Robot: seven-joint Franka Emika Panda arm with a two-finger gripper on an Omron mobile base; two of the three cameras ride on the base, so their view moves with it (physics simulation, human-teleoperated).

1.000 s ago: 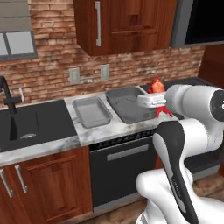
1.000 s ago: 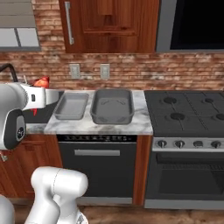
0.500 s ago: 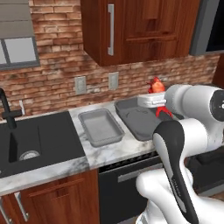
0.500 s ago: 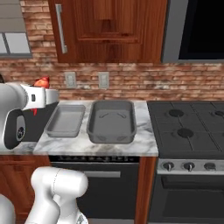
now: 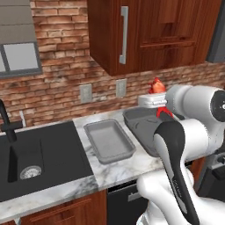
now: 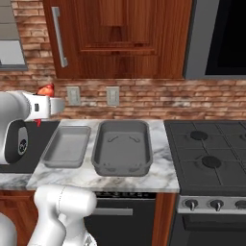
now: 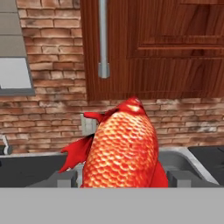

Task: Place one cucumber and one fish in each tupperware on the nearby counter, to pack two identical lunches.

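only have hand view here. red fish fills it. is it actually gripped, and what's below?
Observer: Gripped, yes. The left base view shows the fish sticking up out of the gripper, held high above the counter.
Operator: tubs loaded yet?
Observer: No. In the right base view the small tupperware and the large tupperware sit side by side, both empty.
Operator: which one is the hand nearer?
Observer: From the right base view, the gripper is up near the small tub's back left corner; the large one is further right, next to the stovetop.
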